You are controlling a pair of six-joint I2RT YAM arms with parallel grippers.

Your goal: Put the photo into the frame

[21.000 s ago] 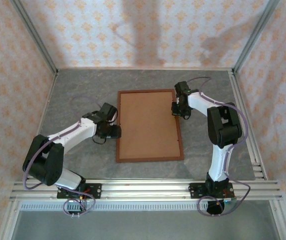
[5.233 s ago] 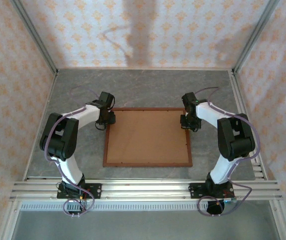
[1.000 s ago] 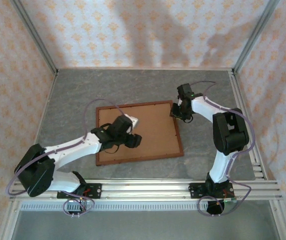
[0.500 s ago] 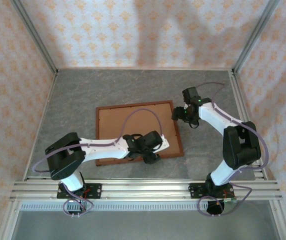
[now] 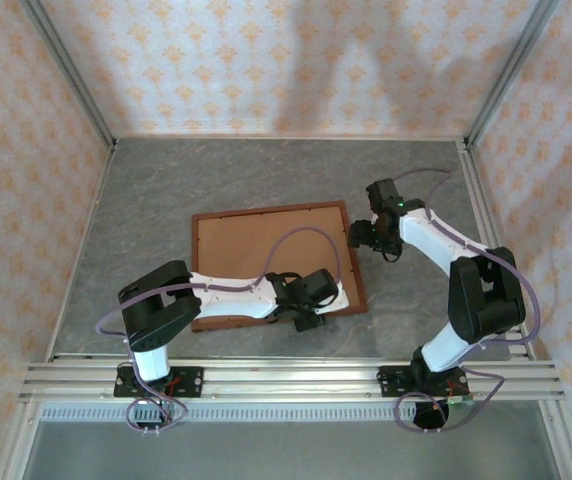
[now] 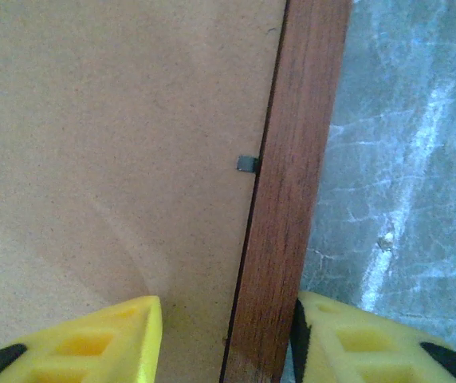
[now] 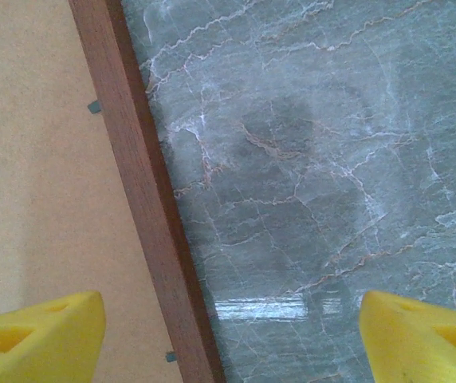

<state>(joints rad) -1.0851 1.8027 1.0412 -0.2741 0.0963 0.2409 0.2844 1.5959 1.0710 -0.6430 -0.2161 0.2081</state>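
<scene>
Frame (image 5: 266, 210) lies flat mid-table (image 5: 166, 190), slightly skewed, with the backing (image 5: 266, 250) seated inside it and small clips (image 6: 247, 164) along the inner edge of the right rail. Left gripper (image 5: 316, 305) sits over the frame's near right corner, one finger above the backing, the other above the table just outside, the rail between them. Right gripper (image 5: 359, 236) hangs by the far part of the right rail, left finger over the backing, right finger well out over the table.

I see the frame (image 5: 266, 209) lying flat, back side up, slightly askew on the table (image 5: 166, 190): thin reddish-brown wood round a plain brown backing board (image 5: 256, 255).
</scene>
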